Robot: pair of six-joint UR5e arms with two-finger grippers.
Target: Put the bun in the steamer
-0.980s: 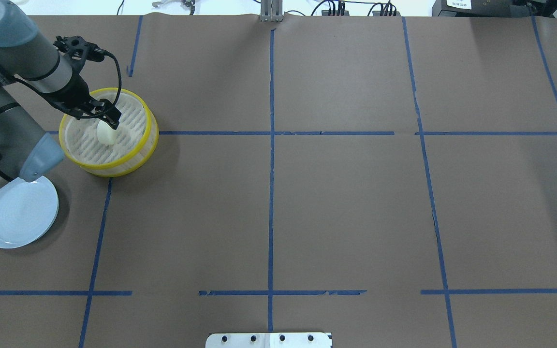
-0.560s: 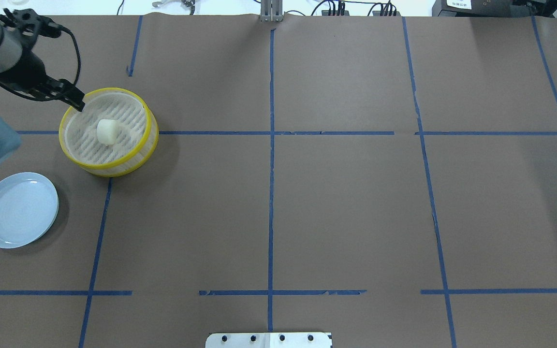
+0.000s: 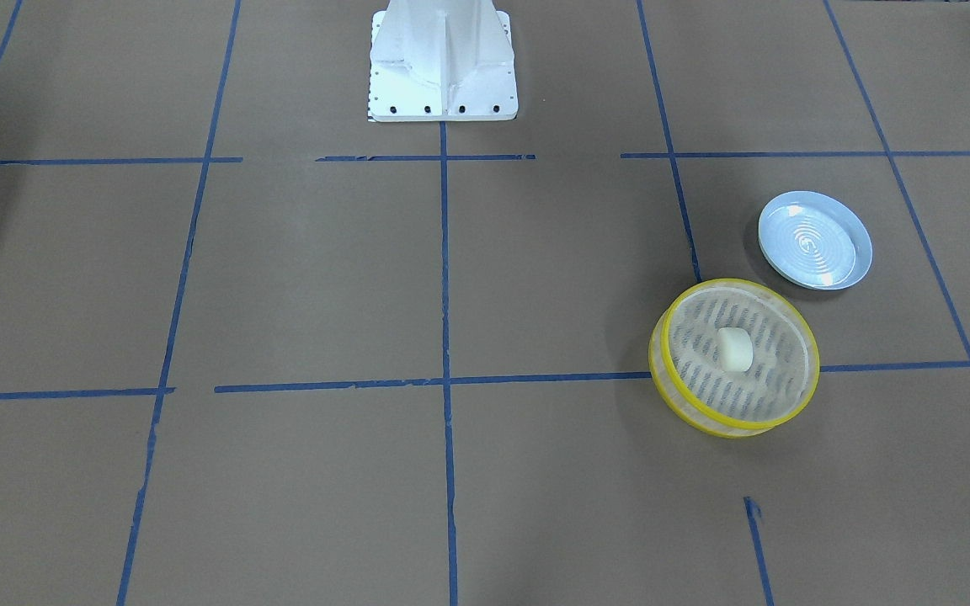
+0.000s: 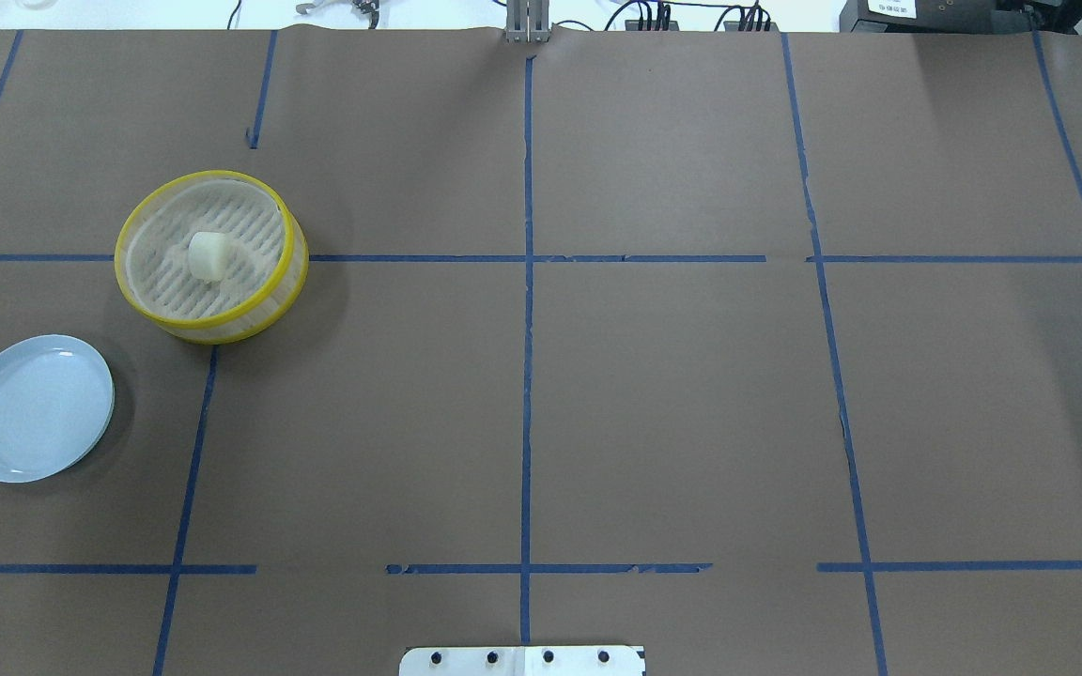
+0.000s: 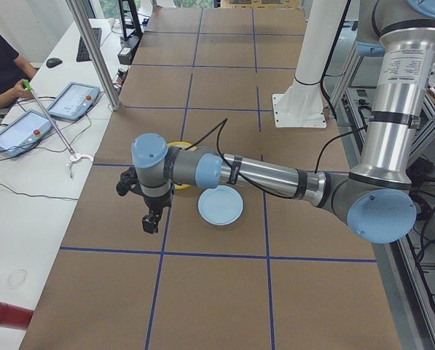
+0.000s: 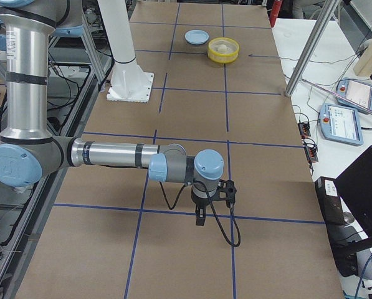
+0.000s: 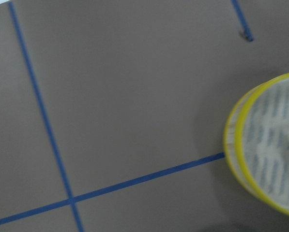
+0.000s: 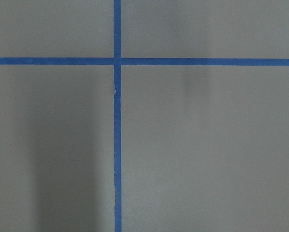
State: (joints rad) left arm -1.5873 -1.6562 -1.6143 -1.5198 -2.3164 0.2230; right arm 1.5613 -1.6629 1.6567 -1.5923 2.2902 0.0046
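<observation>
Brown paper marked into squares by blue tape covers the whole table. In the overhead view the steamer stands in the upper left of the frame, on a crossing of tape lines. The bun rests on its slatted base near the middle, inside the yellow rim and apart from the wall. A pale blue plate lies at the left edge, below and left of the steamer, near it but not touching. In the front-facing view the same pair sits right of centre, and the white pedestal stands at the top. The left wrist view, blurred, shows the steamer cut by the right edge of the frame. The right wrist view shows only a tape crossing on the paper. In the exterior left view the left arm stretches across mid-frame, hiding most of the steamer. The left gripper hangs pointing down over the paper, left of the plate. In the exterior right view the right arm reaches across the lower frame. The right gripper points down just above a tape line, well apart from the steamer at the top. Whether either gripper's fingers are spread or pressed together cannot be told.
</observation>
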